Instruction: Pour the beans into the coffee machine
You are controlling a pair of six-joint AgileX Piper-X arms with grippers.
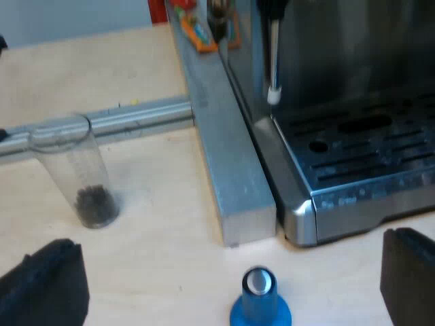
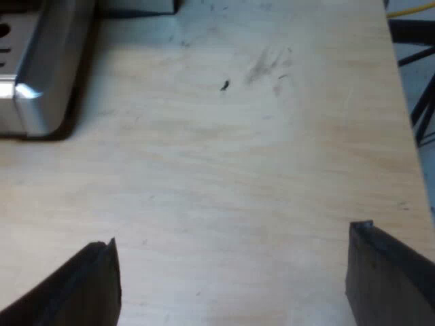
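Observation:
A clear measuring glass point(image 1: 78, 170) stands upright on the wooden table, with dark coffee beans point(image 1: 94, 204) at its bottom. It is beside a metal rail, some way from the espresso machine point(image 1: 353, 136). My left gripper point(image 1: 231, 282) is open above the table, its fingers wide apart, with a blue tamper point(image 1: 259, 302) standing between them and untouched. The glass is ahead of one finger point(image 1: 47, 285). My right gripper point(image 2: 234, 278) is open over bare wood, holding nothing, near a corner of the machine's base point(image 2: 34, 75).
A square metal beam point(image 1: 228, 156) runs along the machine's side, joined by a thinner rail point(image 1: 129, 119). The steam wand point(image 1: 273, 61) hangs over the drip tray point(image 1: 367, 156). A stray dark speck point(image 2: 224, 85) lies on the wood. The table edge point(image 2: 408, 115) is near the right gripper.

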